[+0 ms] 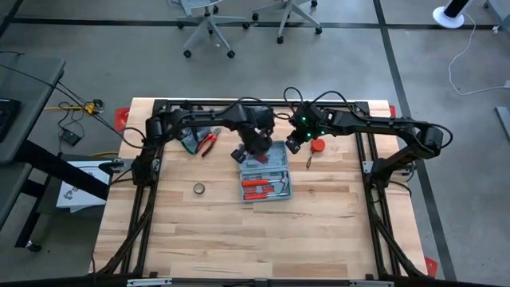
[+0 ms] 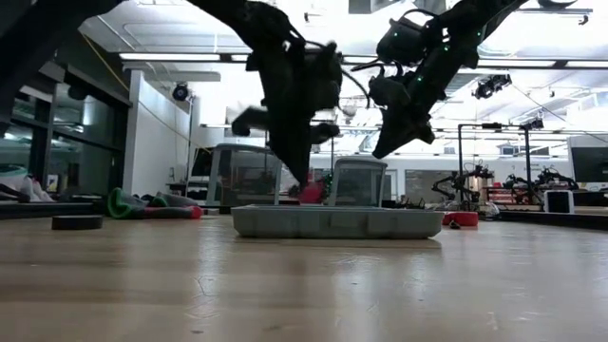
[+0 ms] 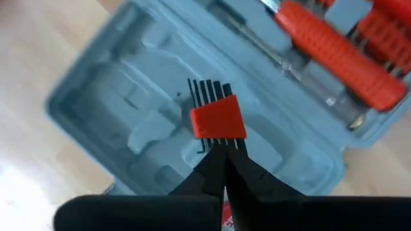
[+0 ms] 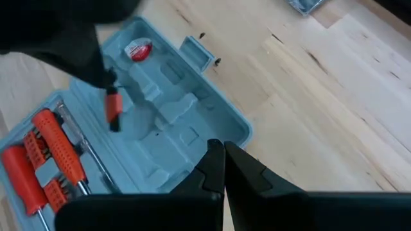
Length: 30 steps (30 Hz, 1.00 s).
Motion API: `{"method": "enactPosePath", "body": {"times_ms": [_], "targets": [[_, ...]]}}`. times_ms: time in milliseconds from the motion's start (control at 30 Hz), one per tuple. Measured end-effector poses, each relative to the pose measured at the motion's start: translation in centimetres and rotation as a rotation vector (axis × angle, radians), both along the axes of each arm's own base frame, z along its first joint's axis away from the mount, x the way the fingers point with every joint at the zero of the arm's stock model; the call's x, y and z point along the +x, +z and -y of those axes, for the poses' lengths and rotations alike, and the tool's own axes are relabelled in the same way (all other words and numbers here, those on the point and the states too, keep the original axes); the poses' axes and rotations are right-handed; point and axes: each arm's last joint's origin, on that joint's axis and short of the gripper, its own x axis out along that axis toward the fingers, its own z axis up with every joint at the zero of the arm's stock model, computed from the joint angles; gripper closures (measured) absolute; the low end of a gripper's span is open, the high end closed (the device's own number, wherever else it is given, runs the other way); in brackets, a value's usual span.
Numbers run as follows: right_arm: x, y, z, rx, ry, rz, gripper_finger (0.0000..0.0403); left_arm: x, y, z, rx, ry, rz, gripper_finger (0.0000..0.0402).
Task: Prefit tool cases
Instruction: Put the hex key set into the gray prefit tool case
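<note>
1. Closest to my left wrist camera, the left gripper (image 3: 223, 168) has its fingers pinched together on a red holder of dark hex keys (image 3: 217, 117), held above the empty moulded recesses of the tool case (image 3: 128, 109).
2. From overhead I see the tool case (image 1: 280, 188) lying open and flat near the middle of the table (image 1: 239, 239), with the left gripper (image 1: 249, 153) over its far end.
3. Red-handled screwdrivers (image 1: 255, 188) sit in the near half of the case.
4. My right gripper (image 4: 223, 168) hangs above the case's edge; its fingers look pressed together with nothing between them. Overhead, it (image 1: 295, 144) sits just beside the case's far right corner.
5. A red round piece (image 1: 317, 145) lies on the wood just to the right of the right gripper.
6. Red-handled pliers (image 1: 209, 141) rest on the table to the left of the case, under the left arm.
7. A small dark ring-shaped roll (image 1: 198, 189) lies apart, to the left of the case.
8. At table level, the case (image 2: 337, 221) shows as a low grey tray with both arms above it.
</note>
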Motion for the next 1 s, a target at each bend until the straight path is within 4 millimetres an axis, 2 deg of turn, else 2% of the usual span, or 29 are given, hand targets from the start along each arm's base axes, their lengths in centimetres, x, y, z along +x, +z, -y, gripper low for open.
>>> {"method": "enactPosePath", "body": {"times_ms": [133, 200, 300, 567, 900, 1000], "targets": [[0.0, 0.0, 0.0, -0.001, 0.0, 0.002, 0.0402, 0.8, -1.6, -0.2, 0.206, -0.054, -0.037, 0.0401], [0.0, 0.0, 0.0, 0.0, 0.001, 0.002, 0.0402, 1.4, -1.5, -0.5, 0.259, -0.045, 0.013, 0.0401], [0.0, 0.0, 0.0, 0.002, 0.003, 0.004, 0.0402, 1.6, -1.3, -1.1, 0.186, -0.022, 0.071, 0.0402], [0.0, 0.0, 0.0, 0.001, 0.011, 0.002, 0.0402, 1.2, -1.4, -2.0, 0.146, 0.069, 0.059, 0.0391], [0.0, 0.0, 0.0, -0.005, 0.016, 0.001, 0.0402, 1.1, -1.4, -2.2, 0.11, 0.124, 0.061, 0.033], [0.0, 0.0, 0.0, -0.007, 0.015, 0.0, 0.0402, 1.0, -1.3, -2.3, 0.093, 0.195, 0.055, 0.0315]]}}
